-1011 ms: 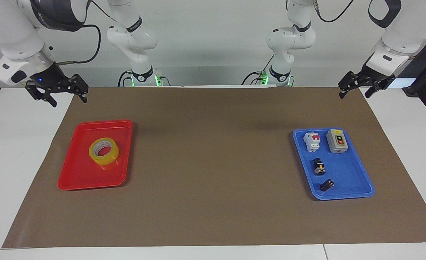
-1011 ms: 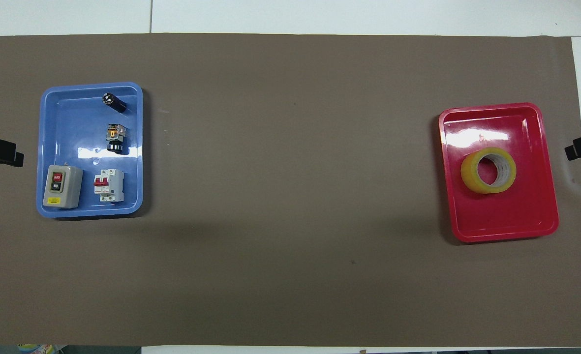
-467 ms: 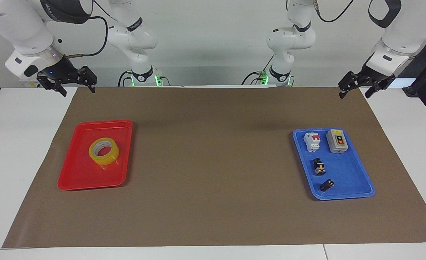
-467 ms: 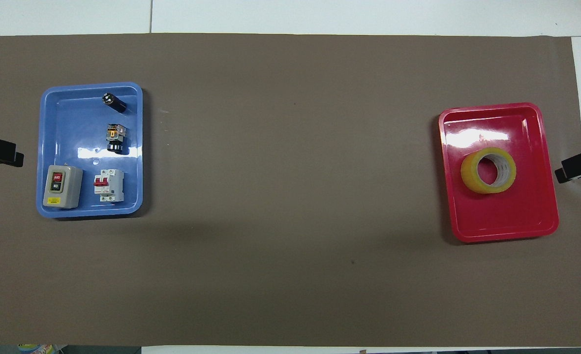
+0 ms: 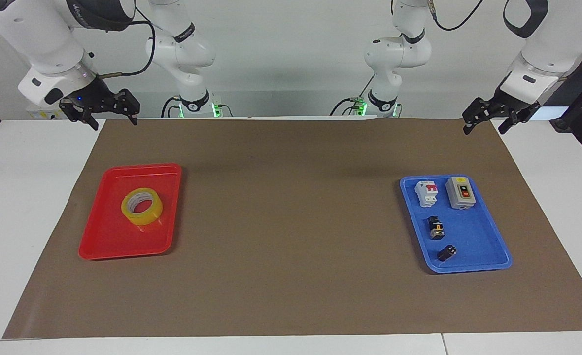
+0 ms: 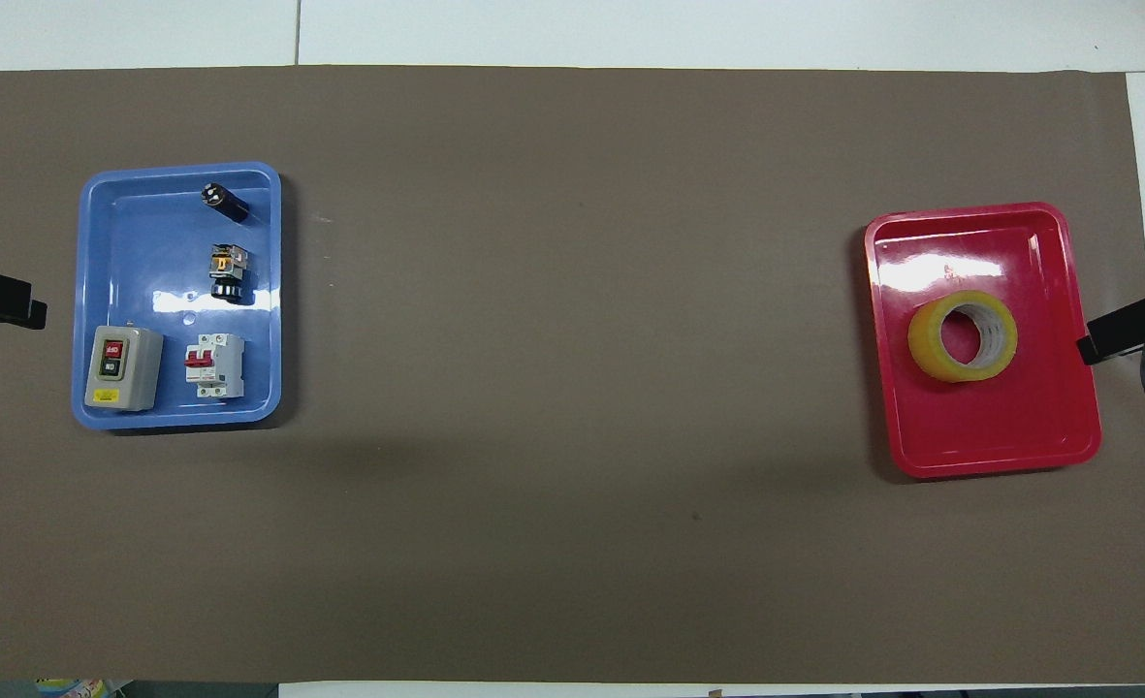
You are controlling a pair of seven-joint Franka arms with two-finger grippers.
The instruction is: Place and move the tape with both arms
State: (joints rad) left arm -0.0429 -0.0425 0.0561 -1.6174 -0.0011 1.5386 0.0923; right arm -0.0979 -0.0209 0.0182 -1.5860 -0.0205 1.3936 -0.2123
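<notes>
The tape (image 5: 142, 206) (image 6: 963, 335), a yellow roll with a pale core, lies flat in the red tray (image 5: 123, 246) (image 6: 994, 456) toward the right arm's end of the table. My right gripper (image 5: 115, 121) hangs open and holds nothing, over the brown mat's edge at that end, well above the tray and apart from the tape. In the overhead view, the tip of one of its fingers (image 6: 1115, 334) shows beside the tray's rim. My left gripper (image 5: 484, 127) waits open and holds nothing over the mat's edge at the left arm's end.
A blue tray (image 5: 473, 246) (image 6: 126, 223) toward the left arm's end holds a grey switch box (image 5: 461, 193), a white circuit breaker (image 5: 427, 193) and two small black parts. A brown mat (image 5: 291, 222) covers the table between the two trays.
My right gripper has swung in toward the red tray's side. The left arm, the tape and both trays have stayed put.
</notes>
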